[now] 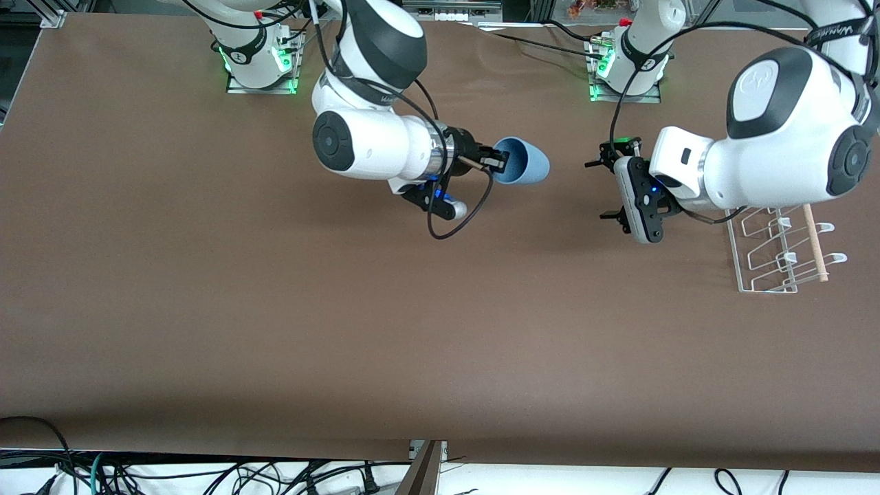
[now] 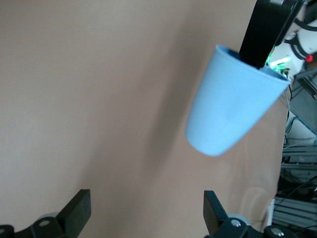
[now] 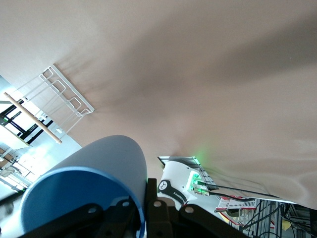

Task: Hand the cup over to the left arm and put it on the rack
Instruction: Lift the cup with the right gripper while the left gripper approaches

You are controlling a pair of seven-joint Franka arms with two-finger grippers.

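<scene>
Light-blue plastic is what our attention goes to: the cup [image 1: 524, 162] hangs in the air over the middle of the brown surface [image 1: 275, 309], lying on its side. Our right tool [image 1: 496, 162] has it by the rim, one finger inside the mouth and one outside, closed on the wall. The cup's long axis runs along the length of the surface, with the mouth turned back toward the right arm [image 1: 371, 141] and the closed, narrower base pointing toward the left arm's end.

That axis is the relation we think the handover turns on. Our left tool [image 1: 614, 187] hovers over the surface just off the cup's base, with a clear gap between them and nothing in it. Its fingers [image 2: 79, 208] are spread wide and hold nothing; in the left wrist view the cup [image 2: 233, 101] sits ahead of the opening and off to one side of its centre line, base first, the right tool's dark finger [image 2: 262, 29] showing at the rim. So we judge the left tool must line up with the cup and close across its tapered body, clear of the rim.

The rack [image 1: 780, 251] stands on the surface under the left arm [image 1: 777, 130], toward that arm's end, with its wooden dowel [image 1: 813, 242] along one side.
</scene>
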